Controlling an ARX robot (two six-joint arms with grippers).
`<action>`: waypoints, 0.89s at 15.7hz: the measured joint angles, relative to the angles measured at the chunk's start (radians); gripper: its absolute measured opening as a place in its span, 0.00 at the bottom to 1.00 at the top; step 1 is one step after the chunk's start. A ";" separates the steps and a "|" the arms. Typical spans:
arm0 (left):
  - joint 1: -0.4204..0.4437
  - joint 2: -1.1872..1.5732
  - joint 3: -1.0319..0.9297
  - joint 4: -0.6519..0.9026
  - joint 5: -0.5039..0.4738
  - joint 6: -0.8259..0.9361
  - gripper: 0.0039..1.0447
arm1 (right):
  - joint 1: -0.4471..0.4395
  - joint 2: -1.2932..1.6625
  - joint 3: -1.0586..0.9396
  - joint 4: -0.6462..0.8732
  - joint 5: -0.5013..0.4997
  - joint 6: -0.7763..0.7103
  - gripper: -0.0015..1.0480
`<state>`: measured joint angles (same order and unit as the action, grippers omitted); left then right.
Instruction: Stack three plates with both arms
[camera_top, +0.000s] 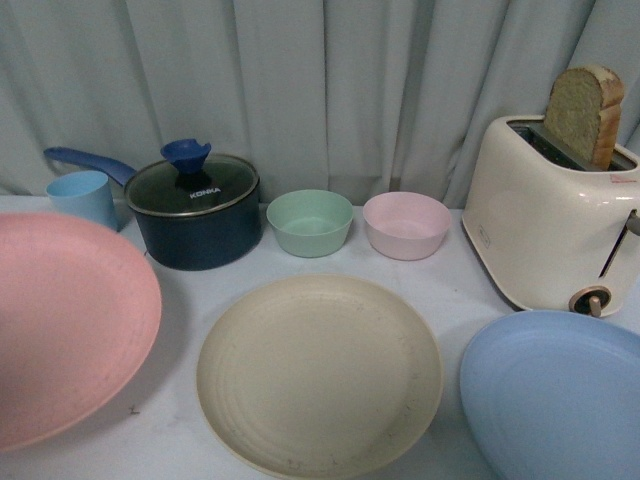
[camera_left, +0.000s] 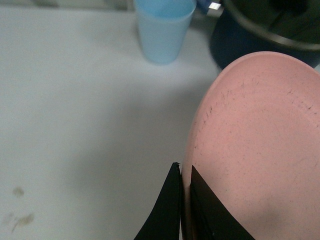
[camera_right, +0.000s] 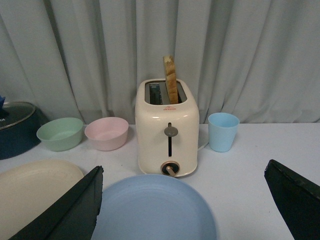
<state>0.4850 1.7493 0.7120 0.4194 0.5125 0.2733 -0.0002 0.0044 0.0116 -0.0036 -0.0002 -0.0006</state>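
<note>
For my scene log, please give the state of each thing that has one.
pink plate: rim clamped by left pincer
beige plate: lying flat, empty
blue plate: lying flat, not gripped
right pincer: open
pot: covered
toaster: bread slice sticking up
green bowl: upright, empty
pink bowl: upright, empty

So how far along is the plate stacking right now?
Nothing is stacked: the pink plate, beige plate and blue plate are apart. In hand, the left gripper is clamped on the pink plate's rim; the right gripper is open by the blue plate. Both stacking moves are left to do.
</note>
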 joint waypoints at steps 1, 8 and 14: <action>-0.058 -0.079 -0.005 0.002 0.005 -0.039 0.02 | 0.000 0.000 0.000 0.000 0.000 0.000 0.94; -0.429 -0.219 -0.030 0.047 -0.037 -0.235 0.02 | 0.000 0.000 0.000 0.000 0.000 0.000 0.94; -0.623 -0.107 -0.030 0.105 -0.114 -0.290 0.02 | 0.000 0.000 0.000 0.000 0.000 0.000 0.94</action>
<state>-0.1383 1.6424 0.6819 0.5240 0.3985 -0.0162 -0.0002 0.0044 0.0116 -0.0036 -0.0002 -0.0006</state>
